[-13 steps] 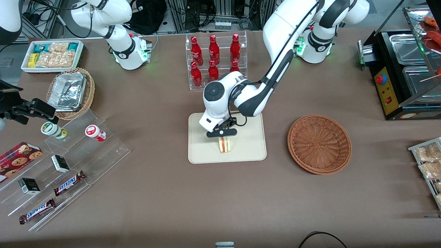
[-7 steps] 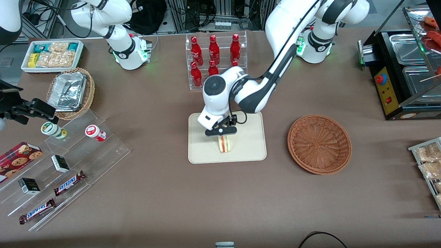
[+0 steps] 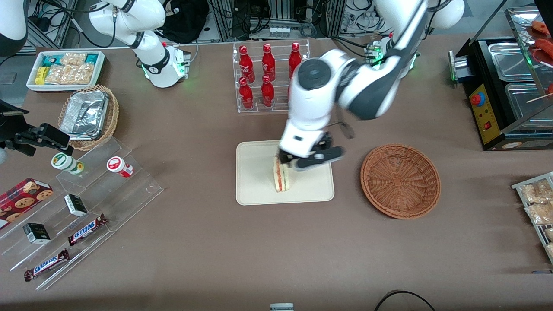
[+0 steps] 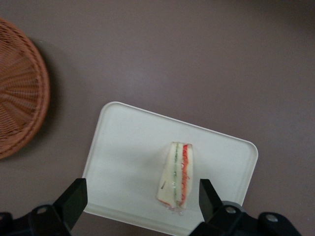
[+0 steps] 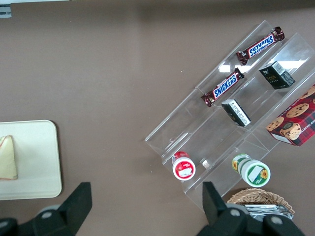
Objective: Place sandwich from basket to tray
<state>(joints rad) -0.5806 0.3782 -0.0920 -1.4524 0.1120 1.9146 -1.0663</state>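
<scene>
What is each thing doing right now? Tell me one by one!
sandwich: standing on its edge on the tray, let go.
tray: flat on the table, holding only the sandwich.
basket: empty, beside the tray.
gripper: open, above the tray, touching nothing.
red bottles: upright in their clear rack.

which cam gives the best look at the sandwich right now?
Left wrist view: the whole sandwich lies unobstructed on the tray, below the open gripper. In the front view the gripper hides its farther end; the right wrist view cuts it off.
</scene>
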